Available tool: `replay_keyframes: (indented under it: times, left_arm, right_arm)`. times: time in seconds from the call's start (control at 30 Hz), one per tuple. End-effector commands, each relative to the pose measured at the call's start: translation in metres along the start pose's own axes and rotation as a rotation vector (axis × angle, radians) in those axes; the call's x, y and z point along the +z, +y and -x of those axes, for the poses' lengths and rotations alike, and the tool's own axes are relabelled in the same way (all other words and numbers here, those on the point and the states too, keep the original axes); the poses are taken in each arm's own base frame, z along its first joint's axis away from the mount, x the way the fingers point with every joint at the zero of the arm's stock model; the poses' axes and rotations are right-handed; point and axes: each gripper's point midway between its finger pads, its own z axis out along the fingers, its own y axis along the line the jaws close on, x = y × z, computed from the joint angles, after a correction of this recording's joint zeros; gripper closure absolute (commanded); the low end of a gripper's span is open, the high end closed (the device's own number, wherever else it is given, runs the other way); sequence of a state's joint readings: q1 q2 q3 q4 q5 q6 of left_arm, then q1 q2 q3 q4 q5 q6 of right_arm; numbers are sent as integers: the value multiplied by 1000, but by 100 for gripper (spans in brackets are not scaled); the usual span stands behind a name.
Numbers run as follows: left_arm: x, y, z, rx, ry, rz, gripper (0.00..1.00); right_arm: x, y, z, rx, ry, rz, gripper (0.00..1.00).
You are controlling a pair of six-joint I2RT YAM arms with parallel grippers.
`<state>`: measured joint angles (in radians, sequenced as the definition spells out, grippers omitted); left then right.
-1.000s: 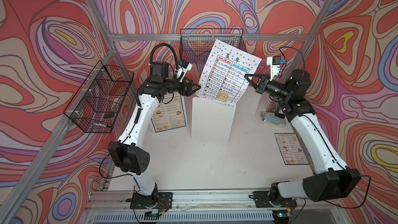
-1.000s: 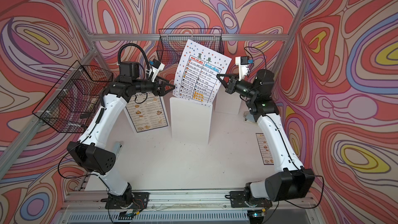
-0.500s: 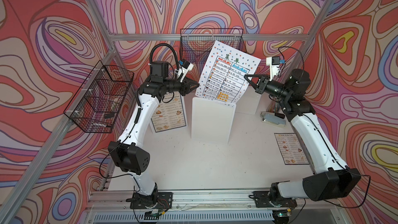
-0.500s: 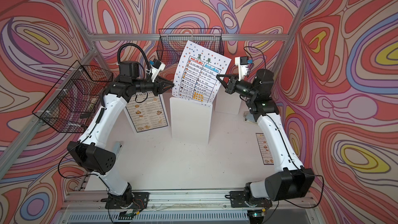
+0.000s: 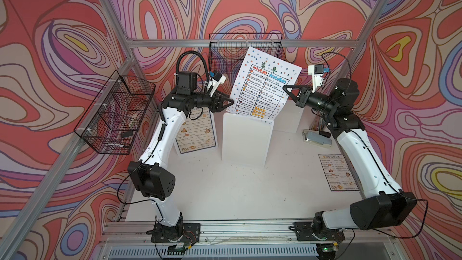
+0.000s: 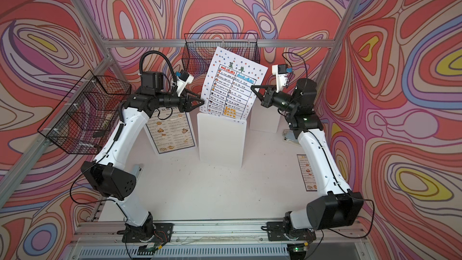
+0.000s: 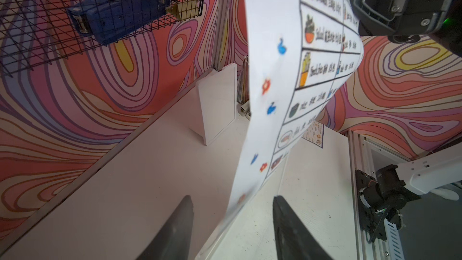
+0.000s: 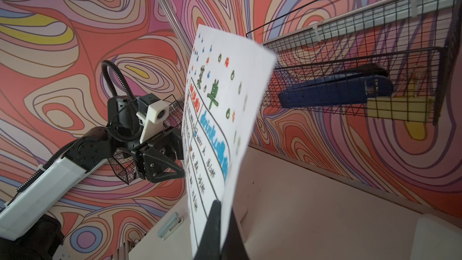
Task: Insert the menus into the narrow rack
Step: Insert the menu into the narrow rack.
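The white menu (image 5: 265, 83) with a table and an icon-dotted border stands upright in the air, slightly curled. My right gripper (image 5: 285, 87) is shut on its right edge; the pinch shows in the right wrist view (image 8: 221, 211). My left gripper (image 7: 232, 197) is open at the sheet's left edge, and the paper passes between the fingers with a gap on each side. The sheet's lower edge meets the top of the white narrow rack (image 5: 246, 141); I cannot tell if it is inside. Two blue-bordered menus are on the table, one upright left (image 5: 197, 133), a smaller one flat right (image 5: 337, 172).
A black wire basket (image 5: 117, 113) hangs on the left wall. Another basket (image 5: 245, 51) on the back wall holds a blue stapler (image 8: 335, 93). A second white stand (image 5: 287, 118) is at the back right, with a grey stapler (image 5: 316, 137) on the table beside it.
The left jaws narrowed at the sheet's left edge and have widened again. The right gripper keeps its grip and the white menu has hardly moved.
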<state>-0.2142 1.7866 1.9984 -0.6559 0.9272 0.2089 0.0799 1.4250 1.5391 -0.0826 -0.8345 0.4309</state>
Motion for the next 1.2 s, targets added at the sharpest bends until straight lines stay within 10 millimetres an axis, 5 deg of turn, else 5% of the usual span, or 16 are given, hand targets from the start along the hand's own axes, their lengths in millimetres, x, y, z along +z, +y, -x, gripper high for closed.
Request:
replay_keyframes:
  times: [0.0,0.3,0.67,1.17]
  left_arm:
    - [1,-1,-2,9,12,-42,52]
    - [-2,-9,-6,-1,32,-46,95]
    - [4,-7,-15,-14,70,57,100]
    - [-18,-15,4,4,22,146,100]
  right_arm:
    - [1,1,3,-16,-3,4,100]
    - [1,-2,5,-21,-10,-19,100]
    - [2,-14,2,-36,-6,-66,100]
    - [12,-24,6,-11,-11,-71,100]
